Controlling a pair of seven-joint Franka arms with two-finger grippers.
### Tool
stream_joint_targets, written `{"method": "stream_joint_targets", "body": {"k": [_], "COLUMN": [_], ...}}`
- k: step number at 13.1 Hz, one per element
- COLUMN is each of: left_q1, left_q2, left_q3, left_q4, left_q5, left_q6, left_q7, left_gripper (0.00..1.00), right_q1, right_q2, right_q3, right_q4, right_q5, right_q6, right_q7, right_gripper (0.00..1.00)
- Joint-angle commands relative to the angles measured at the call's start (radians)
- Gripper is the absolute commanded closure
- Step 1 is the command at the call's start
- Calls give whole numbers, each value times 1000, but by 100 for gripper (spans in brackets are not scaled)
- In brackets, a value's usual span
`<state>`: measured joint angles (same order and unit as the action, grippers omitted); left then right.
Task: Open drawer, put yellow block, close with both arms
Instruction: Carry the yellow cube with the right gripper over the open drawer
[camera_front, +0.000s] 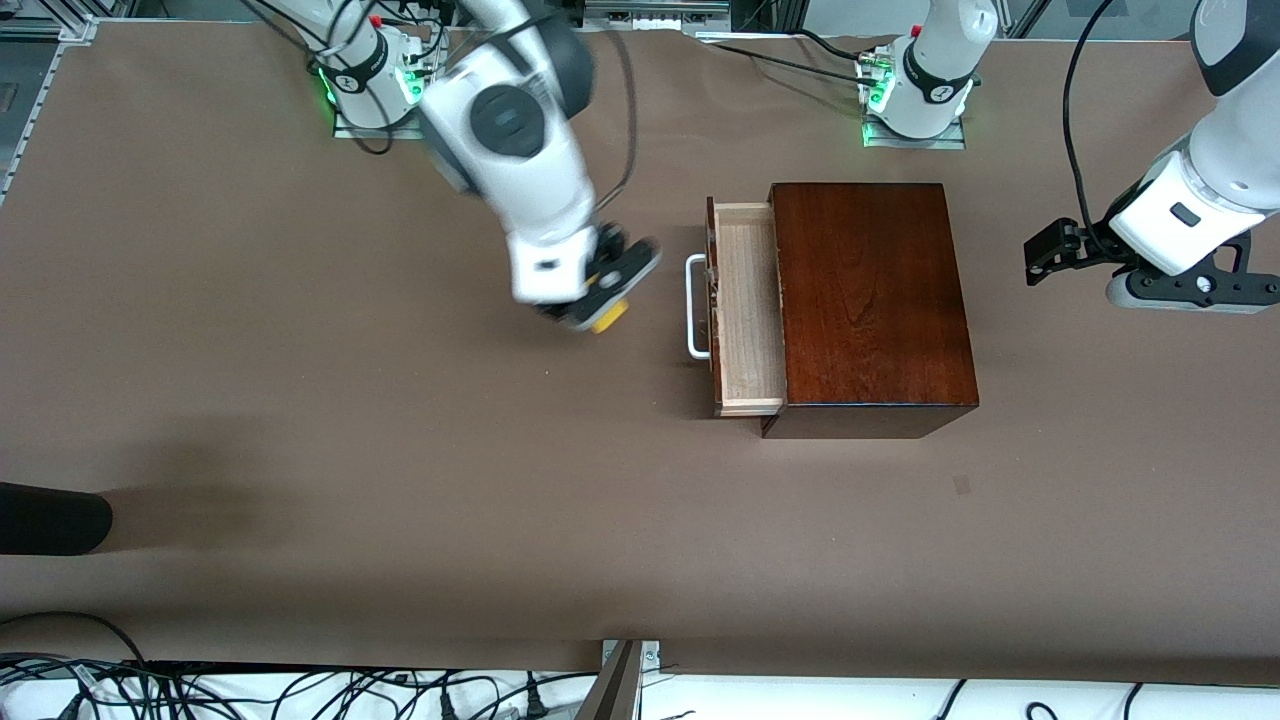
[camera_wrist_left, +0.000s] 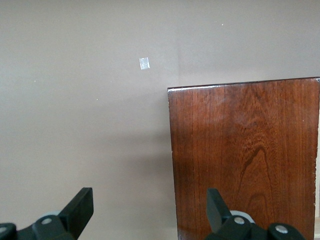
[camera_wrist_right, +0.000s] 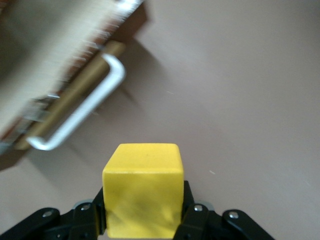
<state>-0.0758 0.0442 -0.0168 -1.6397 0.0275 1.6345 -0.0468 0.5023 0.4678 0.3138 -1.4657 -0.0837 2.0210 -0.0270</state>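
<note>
The drawer (camera_front: 745, 305) stands pulled out of the dark mahogany box (camera_front: 870, 300), its pale wood tray bare and its white handle (camera_front: 696, 306) facing the right arm's end of the table. My right gripper (camera_front: 600, 305) hangs over the bare table beside that handle, shut on the yellow block (camera_front: 609, 316). In the right wrist view the yellow block (camera_wrist_right: 142, 190) sits clamped between the fingers, with the handle (camera_wrist_right: 82, 112) and drawer front ahead of it. My left gripper (camera_front: 1045, 258) waits open at the left arm's end, beside the box (camera_wrist_left: 245, 160).
A brown mat (camera_front: 300, 400) covers the table. A black object (camera_front: 50, 517) lies at the table's edge at the right arm's end. A small pale tape square (camera_wrist_left: 144, 63) sits on the mat near the box. Cables run along the edge nearest the front camera.
</note>
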Motion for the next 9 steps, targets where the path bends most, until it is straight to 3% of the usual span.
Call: {"method": "stream_joint_targets", "body": {"k": [1, 3, 6, 9], "left_q1": [-1, -1, -1, -1], "left_q2": [-4, -6, -6, -6], "left_q3": [6, 6, 6, 6], "left_q4": [3, 3, 3, 3], "left_q5": [-23, -23, -23, -23], "left_q6": [-12, -12, -12, -12], "left_q7": [25, 25, 25, 25], "left_gripper": [0, 0, 0, 0], "right_q1": [99, 197, 313, 352], "right_q2": [81, 135, 240, 336], "right_q3": [-9, -10, -13, -16], "right_q4": [145, 232, 356, 446], "right_q5": [-21, -49, -183, -248], "right_q6": [-28, -31, -51, -80], "right_q7": [12, 10, 1, -57], "right_gripper": [100, 100, 100, 100]}}
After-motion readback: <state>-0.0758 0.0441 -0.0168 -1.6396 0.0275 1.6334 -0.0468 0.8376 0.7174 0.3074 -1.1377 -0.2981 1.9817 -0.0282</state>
